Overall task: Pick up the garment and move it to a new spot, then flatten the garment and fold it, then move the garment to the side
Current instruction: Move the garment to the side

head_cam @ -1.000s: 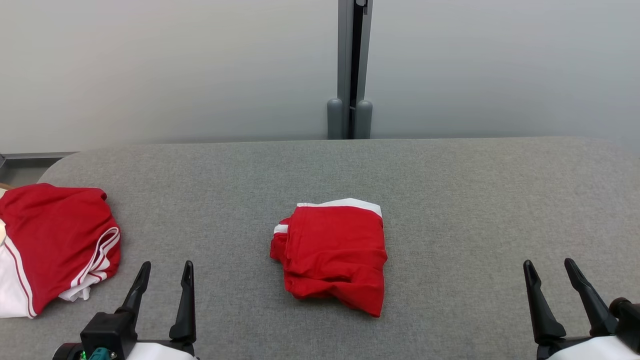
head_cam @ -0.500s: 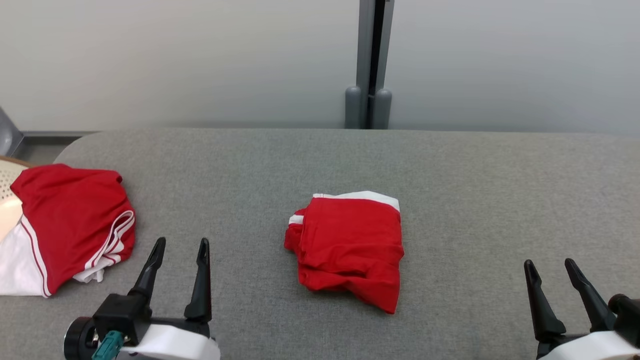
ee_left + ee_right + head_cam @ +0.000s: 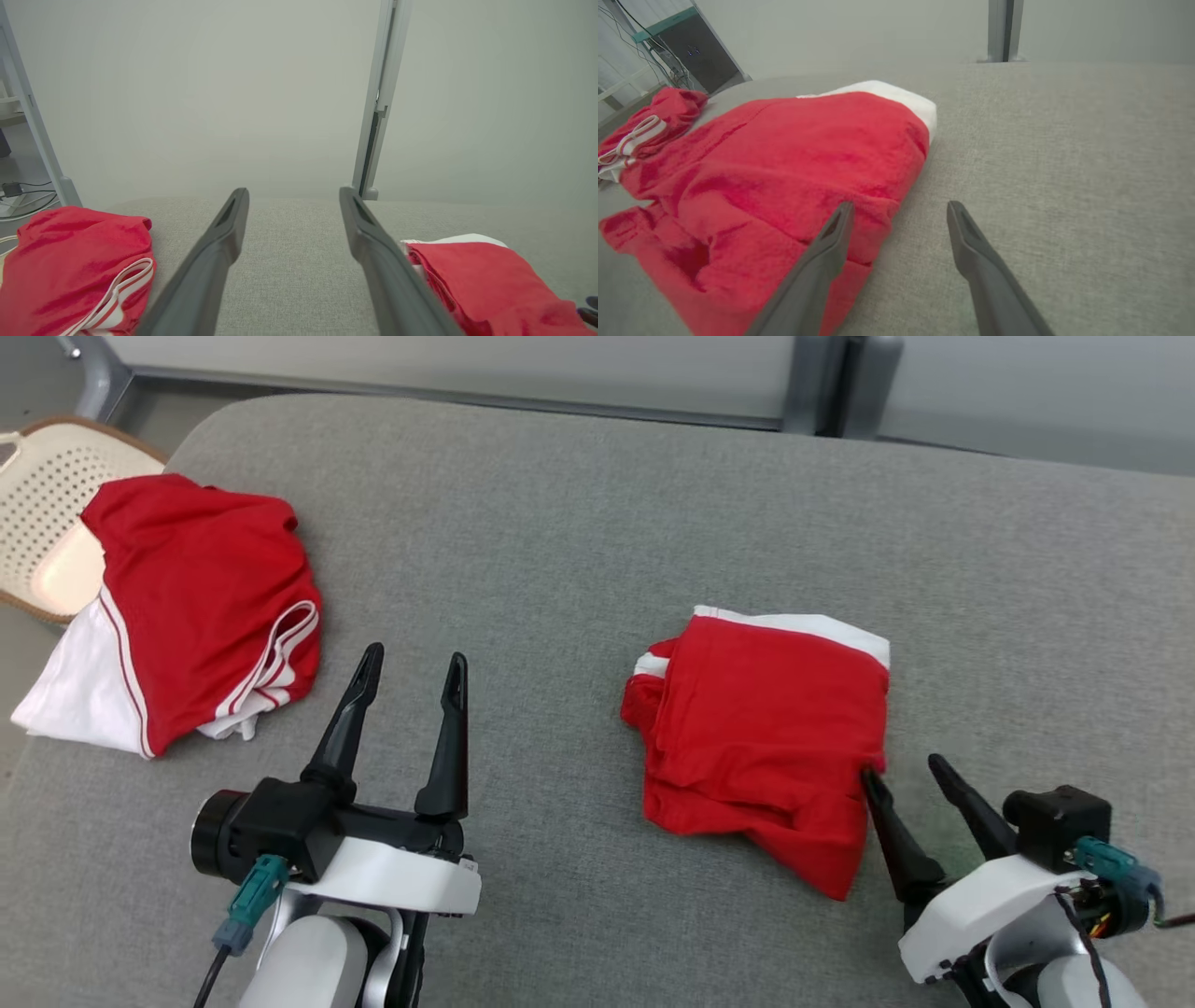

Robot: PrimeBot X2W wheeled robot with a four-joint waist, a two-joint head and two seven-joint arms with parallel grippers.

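Now my right pincer [image 3: 898,767] stands apart at the near right edge of the folded garment [image 3: 766,728]; I should slide one finger under all layers before closing.

left hand [image 3: 415,654], right hand [image 3: 900,768], spread wide

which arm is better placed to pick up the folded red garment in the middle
Right. The right gripper, open, is at the folded garment's right edge, one fingertip by the cloth. The left gripper, also open, points at bare table between it and the other garment.
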